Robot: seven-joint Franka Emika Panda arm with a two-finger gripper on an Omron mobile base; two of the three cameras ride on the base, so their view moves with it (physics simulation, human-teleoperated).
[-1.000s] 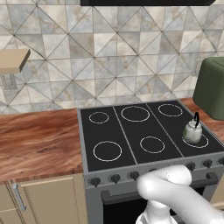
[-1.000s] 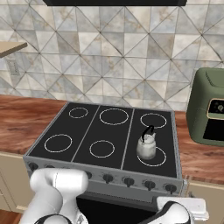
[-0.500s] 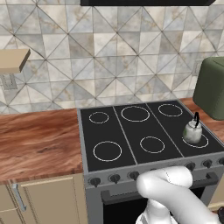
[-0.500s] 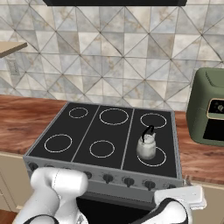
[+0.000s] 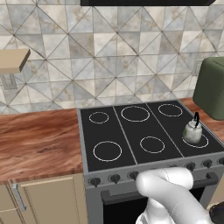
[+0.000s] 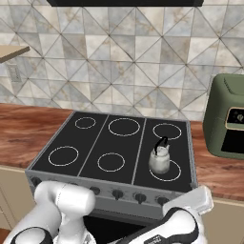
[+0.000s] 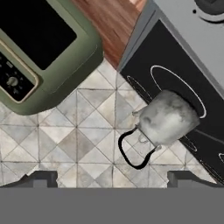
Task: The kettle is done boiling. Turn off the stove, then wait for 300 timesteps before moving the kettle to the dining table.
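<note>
Kettle (image 7: 168,119) on stove (image 7: 183,87) burner, ahead of open claw (image 7: 111,178), untouched.

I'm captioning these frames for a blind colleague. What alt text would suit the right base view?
A small silvery kettle with a black handle sits on the front right burner of a black glass stove with dark knobs along its front. A green appliance stands on the wooden counter to the right, tiled wall behind, the white robot arm in the foreground.
</note>
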